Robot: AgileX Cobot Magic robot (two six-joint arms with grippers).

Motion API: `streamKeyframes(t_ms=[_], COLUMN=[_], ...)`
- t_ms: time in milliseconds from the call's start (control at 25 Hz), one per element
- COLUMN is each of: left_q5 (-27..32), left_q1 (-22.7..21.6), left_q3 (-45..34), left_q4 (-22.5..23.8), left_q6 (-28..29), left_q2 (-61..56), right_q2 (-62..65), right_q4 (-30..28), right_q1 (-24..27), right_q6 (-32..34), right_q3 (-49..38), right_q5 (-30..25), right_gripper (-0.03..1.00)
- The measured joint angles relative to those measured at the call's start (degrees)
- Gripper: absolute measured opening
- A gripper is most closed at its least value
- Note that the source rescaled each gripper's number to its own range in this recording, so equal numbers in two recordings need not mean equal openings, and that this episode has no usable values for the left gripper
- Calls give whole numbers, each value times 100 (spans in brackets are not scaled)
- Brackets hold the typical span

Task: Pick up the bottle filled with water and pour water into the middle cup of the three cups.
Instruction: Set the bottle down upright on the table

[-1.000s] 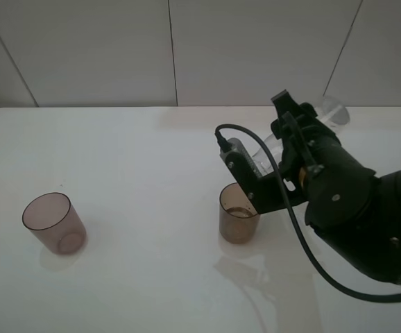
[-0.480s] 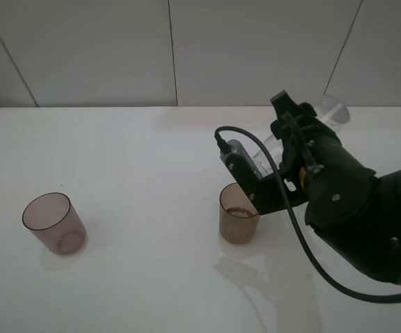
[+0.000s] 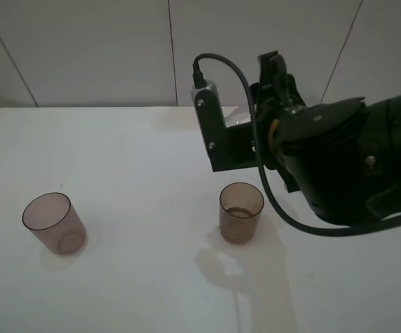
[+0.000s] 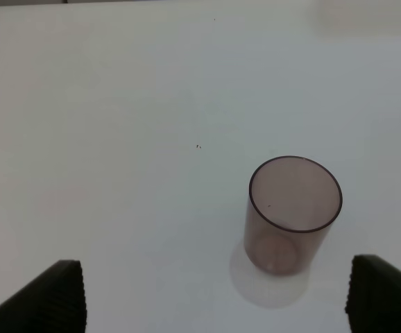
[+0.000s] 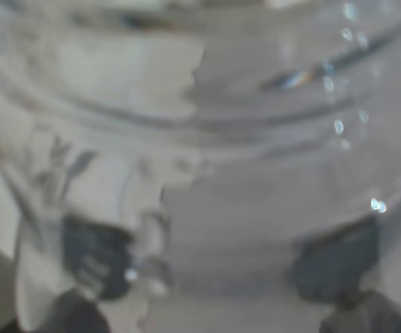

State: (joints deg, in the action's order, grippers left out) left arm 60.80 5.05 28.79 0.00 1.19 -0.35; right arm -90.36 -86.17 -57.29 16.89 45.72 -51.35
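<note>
Bottle (image 5: 207,173), clear and beaded with droplets, sits clamped between the right gripper's (image 5: 221,316) dark fingers, held up off the table (image 3: 117,152), above and behind the amber middle cup (image 3: 241,211). Left gripper (image 4: 218,298) hangs with its fingers spread wide near the mauve cup (image 4: 294,208).

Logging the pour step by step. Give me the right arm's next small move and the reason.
Probably carry the bottle aside and lower it upright onto the table, away from the amber cup. The right end effector grips the bottle above and behind that cup, and a shallow layer of liquid already shows at the cup's bottom, so the pour looks done.
</note>
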Motion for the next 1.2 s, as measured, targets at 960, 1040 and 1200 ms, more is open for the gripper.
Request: streamKeyframes(t_ms=[960, 1040, 1200], left_q5=[0, 0, 0], left_q1=[0, 0, 0], left_q3=[0, 0, 0], left_q4=[0, 0, 0], left_q6=[0, 0, 0], left_q2=[0, 0, 0], right_q2=[-512, -594, -812], right_q4=[514, 559, 888], right_q1=[1231, 1359, 1544], right_q6=[1327, 1541, 1786], right_q3=[984, 1078, 1248], right_q5=[4758, 5105, 5530], right_gripper=[1, 1, 1])
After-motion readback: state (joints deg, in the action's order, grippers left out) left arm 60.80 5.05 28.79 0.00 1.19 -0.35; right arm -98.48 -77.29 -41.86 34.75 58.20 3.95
